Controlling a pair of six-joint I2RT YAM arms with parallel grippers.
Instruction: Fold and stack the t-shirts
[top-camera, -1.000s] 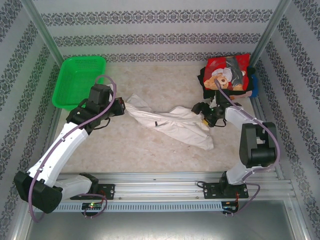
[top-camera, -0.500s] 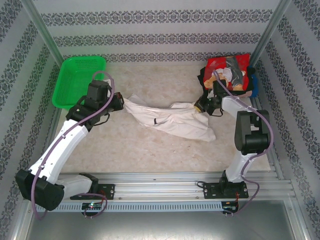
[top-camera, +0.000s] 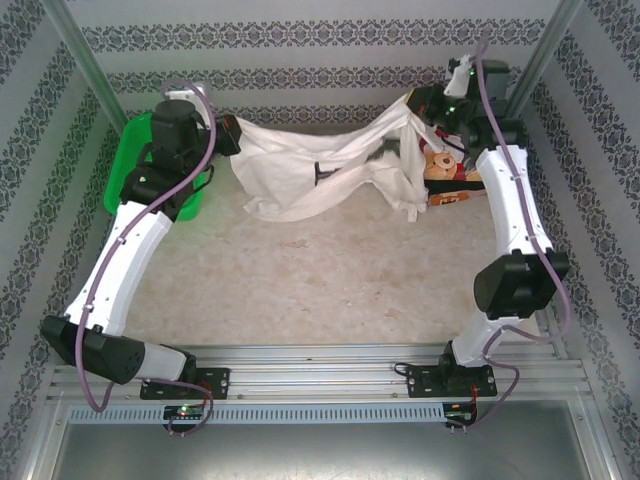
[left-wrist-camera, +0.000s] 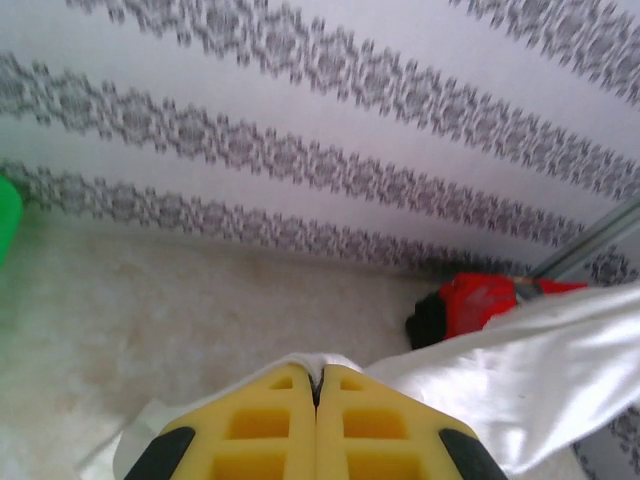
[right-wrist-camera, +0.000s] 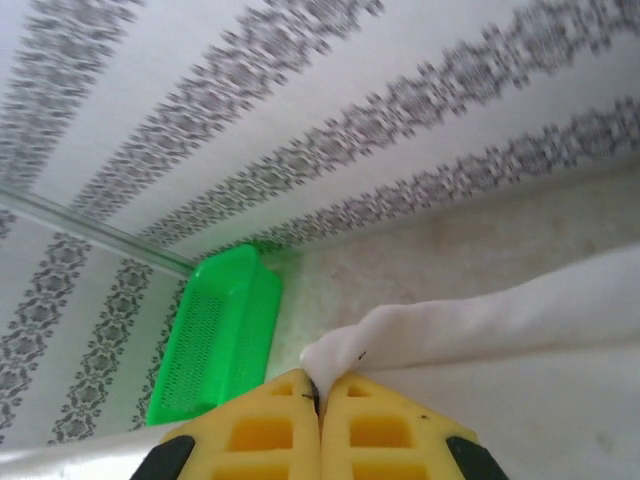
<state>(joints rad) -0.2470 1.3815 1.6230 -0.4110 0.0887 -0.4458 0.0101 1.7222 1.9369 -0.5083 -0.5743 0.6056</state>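
The white t-shirt (top-camera: 300, 170) hangs stretched in the air between my two grippers, sagging in the middle above the table's back half. My left gripper (top-camera: 232, 140) is shut on its left end, and white cloth (left-wrist-camera: 520, 380) is pinched between the yellow fingers (left-wrist-camera: 260, 430). At the back right my right gripper (top-camera: 415, 105) is shut on the other end, cloth (right-wrist-camera: 480, 320) bunched at its fingertips (right-wrist-camera: 270, 420). Behind the hanging shirt sits the folded stack, a red teddy-bear t-shirt (top-camera: 445, 165) on top, also seen as red and black cloth (left-wrist-camera: 470, 305).
A green mesh basket (top-camera: 125, 180) stands at the back left, partly under my left arm, and shows as a green basket (right-wrist-camera: 210, 340) in the right wrist view. Patterned walls close in the back and sides. A metal rail (top-camera: 320, 365) runs along the near edge.
Both arms have lifted the white t-shirt off the table and swung toward the back wall, spreading it between them. The right gripper closed on the shirt's right end.
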